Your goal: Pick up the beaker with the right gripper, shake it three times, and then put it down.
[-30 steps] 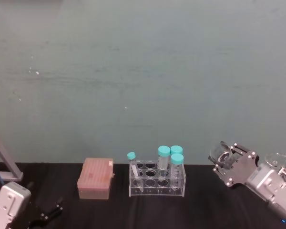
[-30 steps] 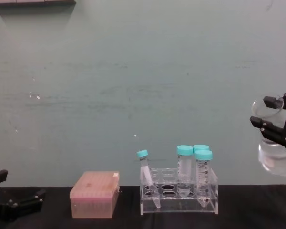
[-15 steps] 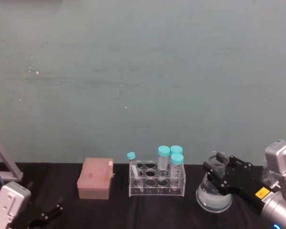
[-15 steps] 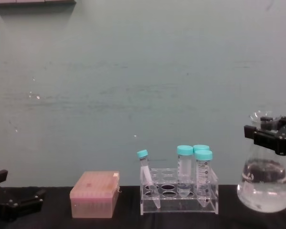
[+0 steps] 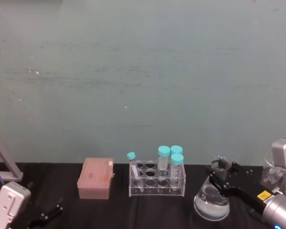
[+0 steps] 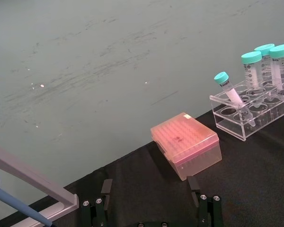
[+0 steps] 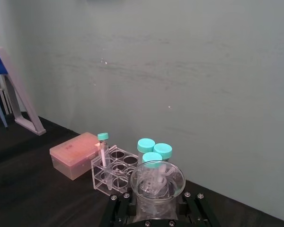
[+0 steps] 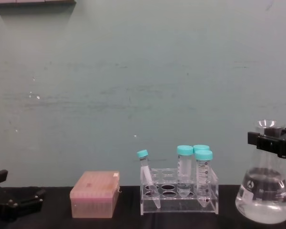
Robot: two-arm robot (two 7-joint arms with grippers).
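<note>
Contact was seen between the right gripper (image 8: 272,143) and the beaker (image 8: 263,198): the black jaws were closed on the narrow neck just beneath the flared rim, one on each side. The beaker was held upright at the right end of the black table (image 8: 128,222), to the right of the clear tube rack (image 8: 179,199) and apart from it, with clear liquid lying in its wide base. Its base was seen low at the tabletop; whether it rested there could not be told. Three teal-capped tubes (image 8: 185,169) were stood upright in the rack, and a fourth, thinner one was leaned at its left end. A pink box (image 8: 95,194) was placed left of the rack. The left gripper (image 6: 150,189) was parked low at the left near edge of the table, its fingers (image 6: 105,188) spread wide with nothing between them.
</note>
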